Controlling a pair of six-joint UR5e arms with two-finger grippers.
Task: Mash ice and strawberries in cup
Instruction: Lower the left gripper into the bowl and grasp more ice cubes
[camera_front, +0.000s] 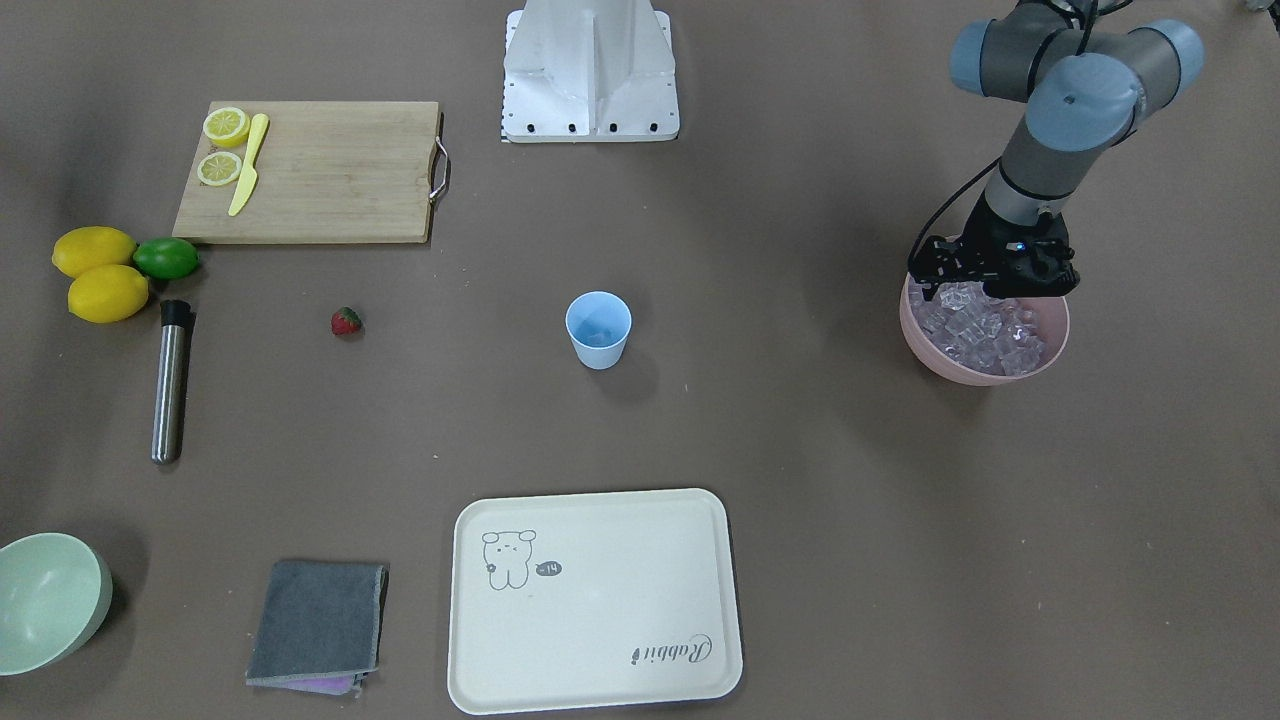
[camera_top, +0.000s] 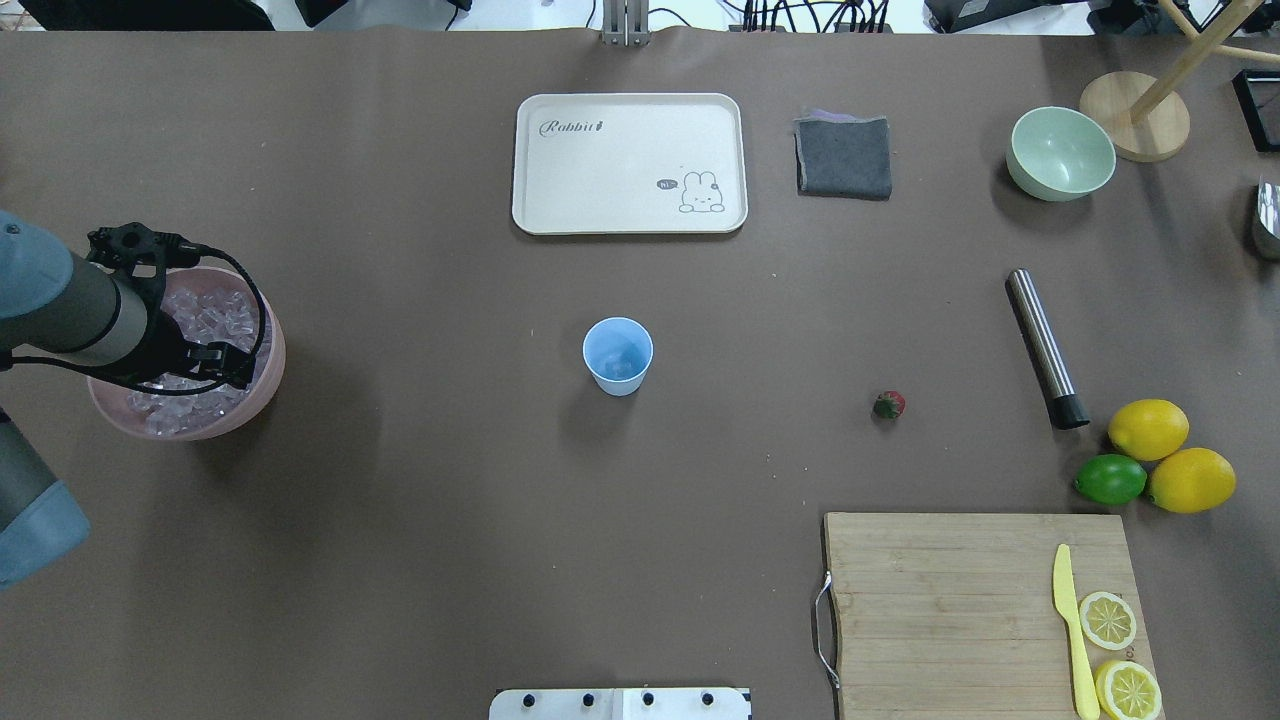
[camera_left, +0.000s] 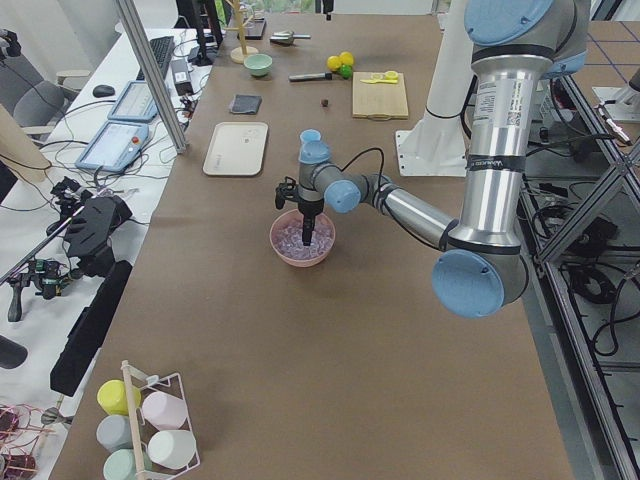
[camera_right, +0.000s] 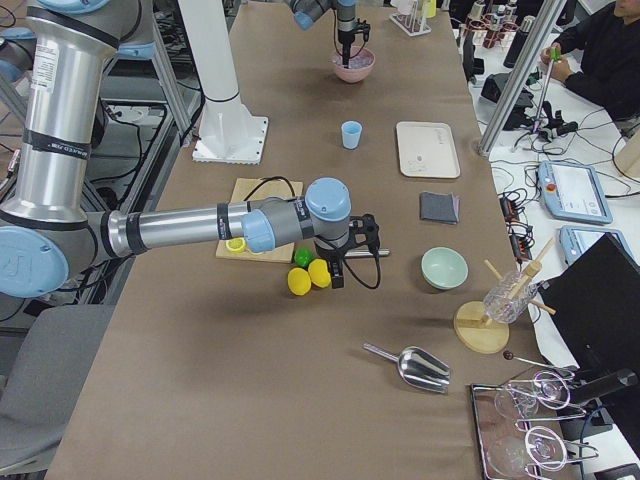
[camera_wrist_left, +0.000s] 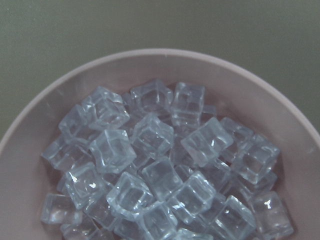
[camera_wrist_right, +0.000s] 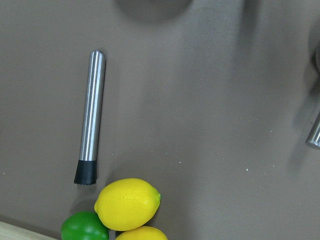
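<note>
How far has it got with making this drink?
Barely begun. Done: nothing sure; I cannot tell what the cup holds. In hand: the left gripper is at the ice in the pink bowl. Left: the strawberry lies apart from the cup, the steel rod untouched.

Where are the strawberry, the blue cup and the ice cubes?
strawberry (camera_front: 346, 321): front-facing view, on its red body.
blue cup (camera_front: 599, 350): front-facing view, on its outer wall.
ice cubes (camera_wrist_left: 150, 137): left wrist view, on one top cube.
</note>
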